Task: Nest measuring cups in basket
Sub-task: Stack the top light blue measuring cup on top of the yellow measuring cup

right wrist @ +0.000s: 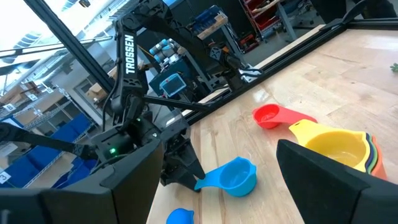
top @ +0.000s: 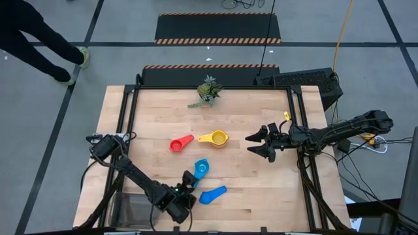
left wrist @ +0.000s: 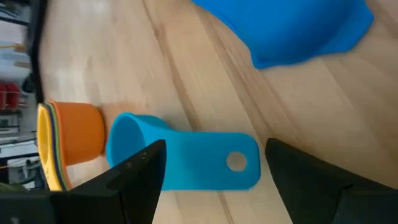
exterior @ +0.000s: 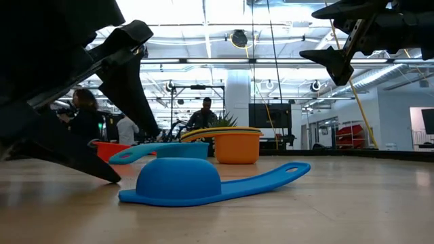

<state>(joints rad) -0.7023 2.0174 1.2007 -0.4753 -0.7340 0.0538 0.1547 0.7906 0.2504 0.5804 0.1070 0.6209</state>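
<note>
Wooden boards made the surface, and it was the largest thing in sight. At its near left corner stood the basket, a see-through bin partly hidden under the left arm; whether any cup lay in it could not be told. A small green plant stood at the far edge, well apart from the cups.

The left gripper was low over the surface near the near edge, its fingers apart on both sides of the handle of the light blue cup. In the left wrist view this handle lay between the two dark fingers, and it was not clear whether they touched it. The right gripper hung above the surface at the right side, its fingers wide apart and holding nothing.

Near the middle sat a stack of cups with the yellow one on top; orange and green rims showed under it in the wrist views. The red cup lay just beside that stack, toward the left. The blue cup lay upside down near the front edge, just beside the left gripper.
</note>
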